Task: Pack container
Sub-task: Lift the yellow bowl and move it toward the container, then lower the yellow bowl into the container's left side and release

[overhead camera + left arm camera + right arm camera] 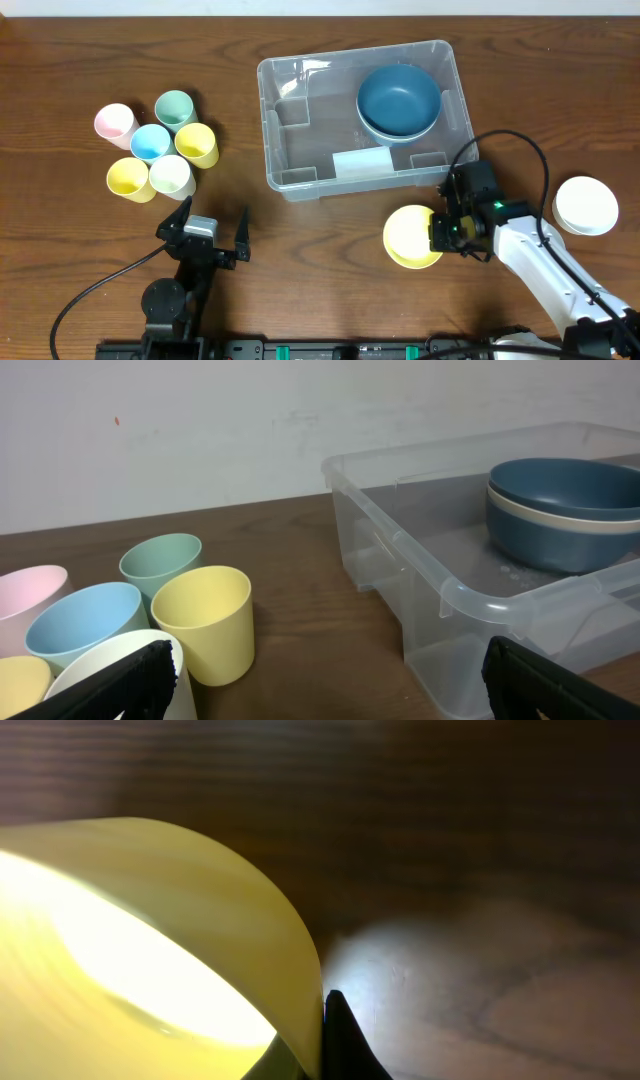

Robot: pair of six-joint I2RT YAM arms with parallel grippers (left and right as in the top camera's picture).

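Clear plastic container (310, 140) on the desk (330, 270) holds stacked blue bowls (399, 100); right end effector (440, 228) pinches yellow bowl (410, 238) beside it, left end effector (214, 208) wide, empty; white bowl (586, 205), cups (160, 150) unpacked.

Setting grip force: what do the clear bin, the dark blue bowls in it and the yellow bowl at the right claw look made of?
Large clear rectangular bin: see-through glossy plastic, moulded rim, glare. Stacked dark blue round bowls: opaque, smooth satin; plastic or melamine, unclear. Pale yellow round bowl: thin wall glowing under light, likely plastic.
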